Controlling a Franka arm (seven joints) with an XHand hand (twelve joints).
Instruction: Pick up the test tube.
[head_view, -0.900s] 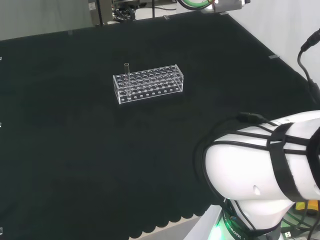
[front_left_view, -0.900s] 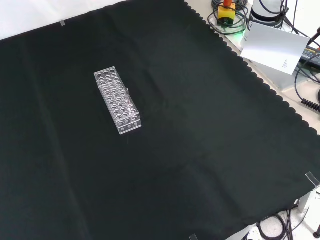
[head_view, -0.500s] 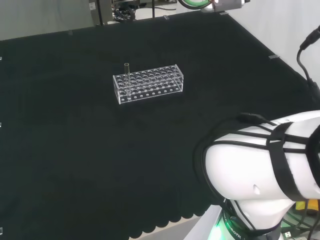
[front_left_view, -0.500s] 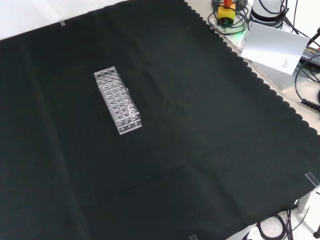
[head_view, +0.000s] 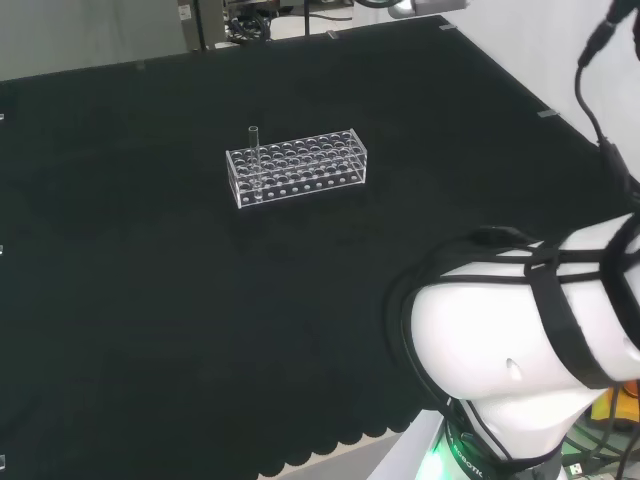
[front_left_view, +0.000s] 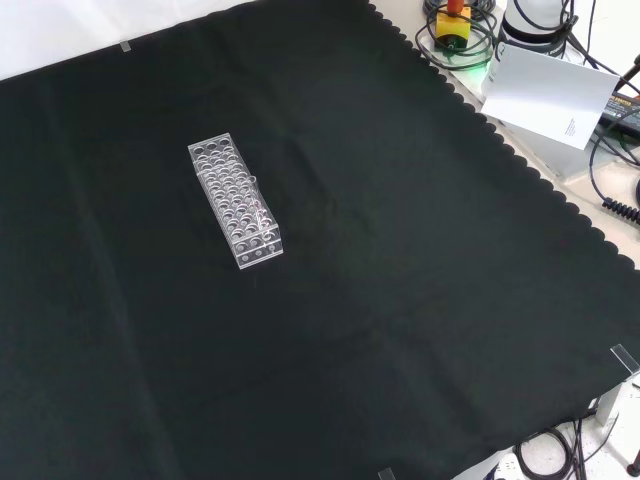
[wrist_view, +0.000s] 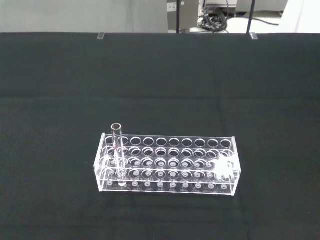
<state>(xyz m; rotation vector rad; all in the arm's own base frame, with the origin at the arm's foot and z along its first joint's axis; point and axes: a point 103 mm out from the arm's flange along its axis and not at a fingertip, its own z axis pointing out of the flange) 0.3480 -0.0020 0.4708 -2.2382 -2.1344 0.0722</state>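
Observation:
A clear glass test tube (head_view: 254, 155) stands upright in a clear plastic rack (head_view: 297, 167) on the black cloth. In the head view the tube sits near the rack's left end. In the front view the rack (front_left_view: 235, 202) lies lengthwise on the cloth's left half, with the tube (front_left_view: 257, 208) near its nearer end. The wrist view looks at the rack (wrist_view: 167, 164) from some distance, with the tube (wrist_view: 118, 152) rising from a hole in the second column from the left. Nothing touches the tube.
The arm's white links (head_view: 530, 350) stand at the lower right of the head view. In the front view cables, a white card (front_left_view: 548, 96) and a yellow and red button (front_left_view: 452, 20) lie beyond the cloth's scalloped edge at top right.
In the head view the arm's white links have shifted slightly upward and the cable at top right has moved. The rack and tube have stayed in place.

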